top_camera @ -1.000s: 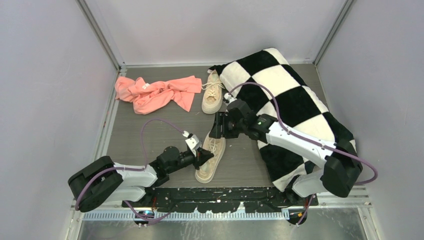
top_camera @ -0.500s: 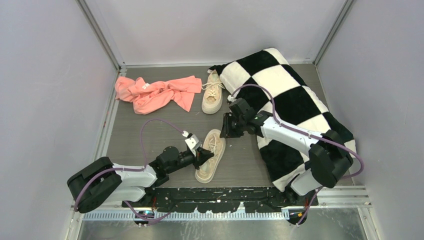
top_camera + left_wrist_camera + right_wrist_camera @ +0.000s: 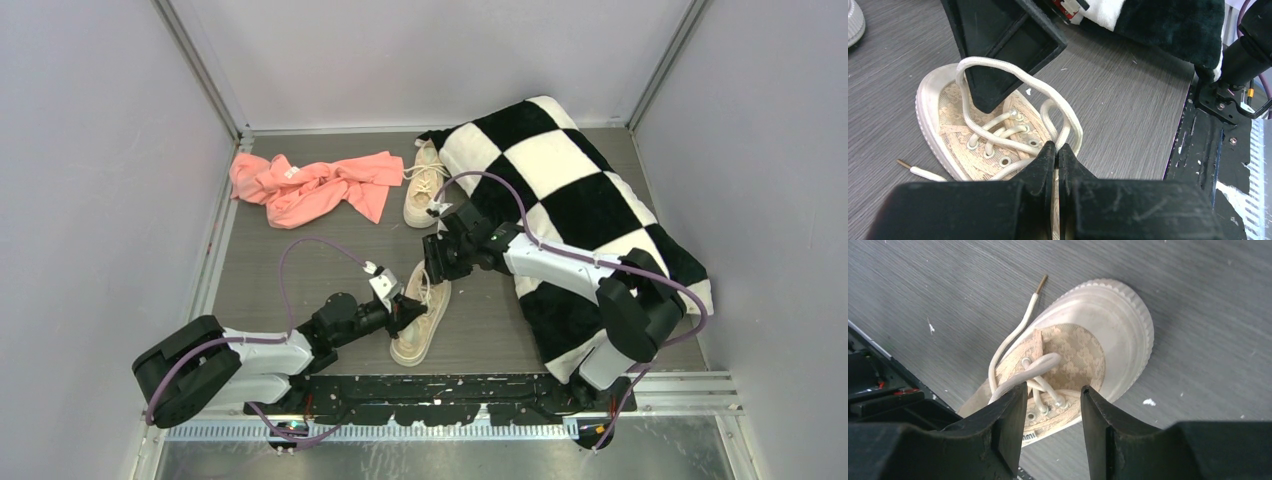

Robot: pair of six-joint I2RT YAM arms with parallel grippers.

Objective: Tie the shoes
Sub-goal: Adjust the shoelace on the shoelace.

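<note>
Pale lilac-grey walls (image 3: 430, 60) enclose three sides. Aluminium posts (image 3: 200, 75) at back corners. Grey wood-grain tabletop (image 3: 250, 270), white specks scattered. Shiny metal strip (image 3: 450, 460) along near edge, possibly floor plate. Light even, diffuse.

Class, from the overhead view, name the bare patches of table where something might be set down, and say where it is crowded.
Free: the table between the pink cloth and the left arm; a smaller patch between the near shoe and the pillow. Crowded: around the near shoe, where the left gripper, pinching a lace, and right gripper meet.
</note>
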